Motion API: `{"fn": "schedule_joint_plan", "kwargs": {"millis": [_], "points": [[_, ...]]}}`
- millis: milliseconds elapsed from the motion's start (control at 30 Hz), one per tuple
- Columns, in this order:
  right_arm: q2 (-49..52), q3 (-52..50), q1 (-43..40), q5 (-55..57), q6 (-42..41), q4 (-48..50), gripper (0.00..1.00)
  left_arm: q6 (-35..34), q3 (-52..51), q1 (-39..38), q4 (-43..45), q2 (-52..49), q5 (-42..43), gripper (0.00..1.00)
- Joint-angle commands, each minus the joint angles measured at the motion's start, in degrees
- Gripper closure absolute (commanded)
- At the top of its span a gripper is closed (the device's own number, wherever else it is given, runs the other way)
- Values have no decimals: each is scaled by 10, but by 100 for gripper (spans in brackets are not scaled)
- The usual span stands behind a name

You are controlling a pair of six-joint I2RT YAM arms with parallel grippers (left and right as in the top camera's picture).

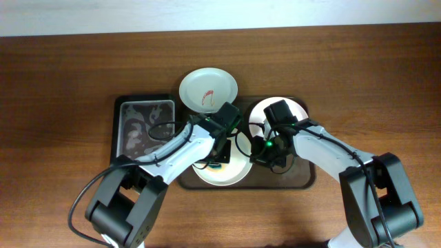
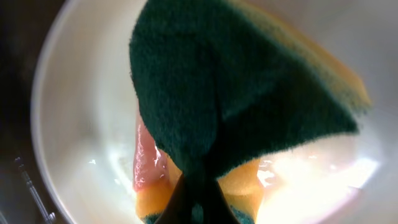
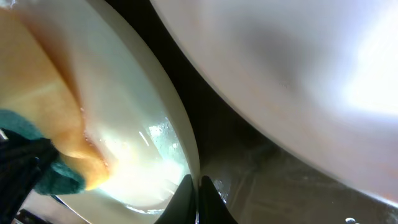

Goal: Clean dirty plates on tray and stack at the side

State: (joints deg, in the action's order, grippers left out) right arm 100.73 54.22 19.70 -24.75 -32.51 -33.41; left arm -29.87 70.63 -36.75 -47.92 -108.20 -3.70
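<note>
Left claw is pinching a green-yellow sponge and presses it on the front plate. A pinkish streak shows on the plate just beside the sponge. Right claw has its fingers pressed almost together, and it seems they nip the rim of the same plate at its right side, prob. to steady it.

This plate lies at the front of the dark brown tray. A white plate lies on the tray's right part, partly under the right arm. A third plate w/ red smear sits at the tray's rear edge, mostly on the table.

Handling, as a judgement: the plates look stiff, smooth and light, and the front one looks wet, so slippery. They are shallow, so the rim is the place to take hold. One could chip or slide if pushed hard. The sponge is soft and gives way.

Around: a small black tray w/ foamy bottom is just left of the brown one. Both claws work v. close over one plate, cables hang btw. them, and the white plate's edge is near the right claw. These may hinder a lift.
</note>
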Motion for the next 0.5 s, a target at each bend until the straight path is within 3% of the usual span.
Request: {"fn": "schedule_joint_plan", "kwargs": {"millis": [0,133,267,300,333,367,467], "points": [[7,-6,-17,56,7,-23,96,-10,-13,36,-36,-7,-53,100],[7,-6,-17,56,7,-24,96,-9,18,65,-36,30,-51,100],[7,-6,-17,55,7,-24,96,-3,37,90,-41,151,-63,100],[7,-6,-17,55,7,-24,84,0,37,112,-53,163,-62,100],[7,-6,-17,55,7,-22,65,21,37,135,-64,165,-62,100],[7,-6,-17,55,8,-22,66,26,35,159,-70,165,-62,100],[7,-6,6,56,10,-22,86,32,31,201,-71,164,-56,100]]}}
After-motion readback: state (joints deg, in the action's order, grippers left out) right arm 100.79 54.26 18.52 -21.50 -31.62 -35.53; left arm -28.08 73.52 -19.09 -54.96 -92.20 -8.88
